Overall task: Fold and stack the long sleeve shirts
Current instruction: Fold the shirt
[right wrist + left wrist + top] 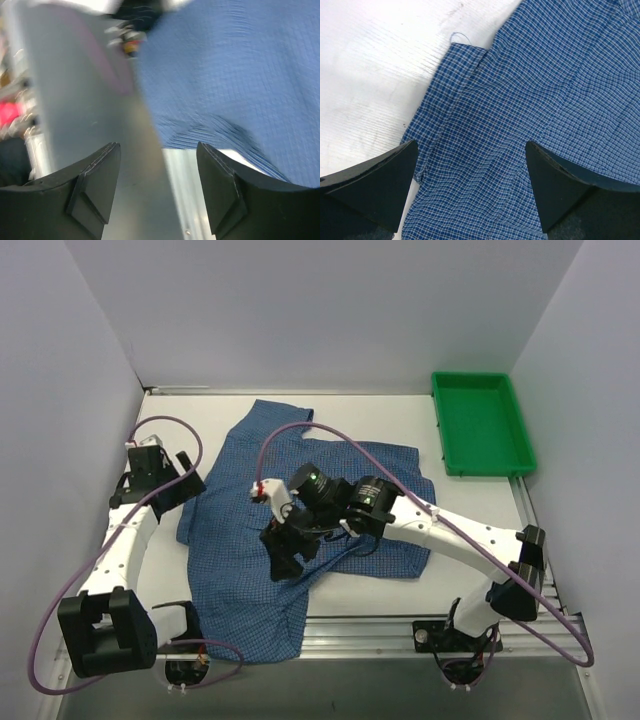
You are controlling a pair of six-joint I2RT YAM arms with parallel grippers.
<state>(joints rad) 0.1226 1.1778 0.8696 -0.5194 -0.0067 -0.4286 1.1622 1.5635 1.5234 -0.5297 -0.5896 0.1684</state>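
The shirt lies spread on the worktop directly beneath the right gripper, released and empty over its middle, while the left gripper, also released, hovers just over its left edge.

A white surface is boxed in by plain pale panels: a back wall, a left wall and a right wall. A metal rail runs along its near edge. A green tray sits at the far right corner. The light is soft and even.
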